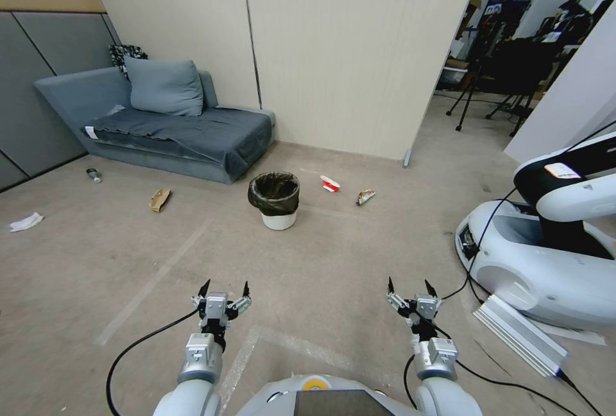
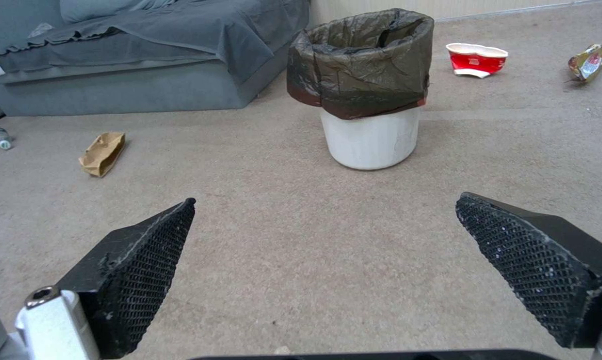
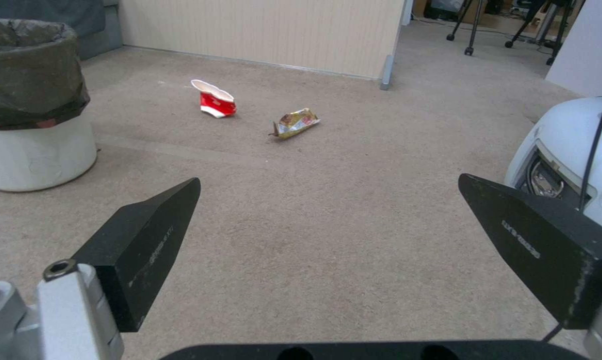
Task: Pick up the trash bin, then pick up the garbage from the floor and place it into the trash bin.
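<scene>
The white trash bin (image 1: 278, 219) (image 2: 371, 140) (image 3: 38, 152) with a black liner stands upright on the carpet ahead. The garbage lies around it: a crushed red-and-white cup (image 1: 330, 183) (image 2: 476, 60) (image 3: 214, 99), a shiny wrapper (image 1: 365, 196) (image 2: 587, 62) (image 3: 296, 122), a brown paper bag (image 1: 159, 199) (image 2: 102, 153), a small bottle (image 1: 94, 174) (image 2: 0, 138) and a white tissue wad (image 1: 26, 221). My left gripper (image 1: 224, 289) (image 2: 324, 202) and right gripper (image 1: 412, 287) (image 3: 328, 180) hang open and empty above the floor, well short of the bin.
A grey sofa (image 1: 173, 124) stands behind the bin on the left, before a beige partition wall (image 1: 346, 50). Another white robot base (image 1: 545, 262) with cables and a metal rail (image 1: 520, 332) sits at the right. Chairs (image 1: 475, 92) stand beyond the doorway.
</scene>
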Robot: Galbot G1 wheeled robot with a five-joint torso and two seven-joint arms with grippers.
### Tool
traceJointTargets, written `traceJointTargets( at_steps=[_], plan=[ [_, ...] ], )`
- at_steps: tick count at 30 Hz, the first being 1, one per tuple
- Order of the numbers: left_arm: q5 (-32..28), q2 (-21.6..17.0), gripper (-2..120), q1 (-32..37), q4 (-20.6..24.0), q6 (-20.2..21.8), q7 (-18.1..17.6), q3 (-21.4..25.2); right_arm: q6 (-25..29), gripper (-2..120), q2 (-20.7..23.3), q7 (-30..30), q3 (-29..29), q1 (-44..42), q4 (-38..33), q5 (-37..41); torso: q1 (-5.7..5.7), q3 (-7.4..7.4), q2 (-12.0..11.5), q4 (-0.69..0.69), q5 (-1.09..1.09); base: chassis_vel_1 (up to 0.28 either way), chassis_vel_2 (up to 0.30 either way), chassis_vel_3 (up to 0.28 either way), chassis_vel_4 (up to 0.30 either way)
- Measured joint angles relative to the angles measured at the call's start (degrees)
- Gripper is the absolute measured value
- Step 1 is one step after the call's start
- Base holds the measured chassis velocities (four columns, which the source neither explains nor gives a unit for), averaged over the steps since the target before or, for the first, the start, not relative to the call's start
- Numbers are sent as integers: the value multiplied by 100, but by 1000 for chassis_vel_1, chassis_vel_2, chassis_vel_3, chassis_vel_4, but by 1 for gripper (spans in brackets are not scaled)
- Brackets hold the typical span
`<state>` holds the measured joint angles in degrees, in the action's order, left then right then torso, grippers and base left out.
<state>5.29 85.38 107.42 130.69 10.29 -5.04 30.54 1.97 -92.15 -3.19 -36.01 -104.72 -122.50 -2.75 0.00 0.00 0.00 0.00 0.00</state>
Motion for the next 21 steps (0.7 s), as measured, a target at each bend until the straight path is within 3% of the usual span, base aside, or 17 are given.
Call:
traceJointTargets(
  at_steps=[21],
  plan=[
    [49,22,100,9,-7,-24,21,-23,44,100,1,-29,2,11,69,-2,0,0,0,0,0,-56,61,57,-58]
  ],
)
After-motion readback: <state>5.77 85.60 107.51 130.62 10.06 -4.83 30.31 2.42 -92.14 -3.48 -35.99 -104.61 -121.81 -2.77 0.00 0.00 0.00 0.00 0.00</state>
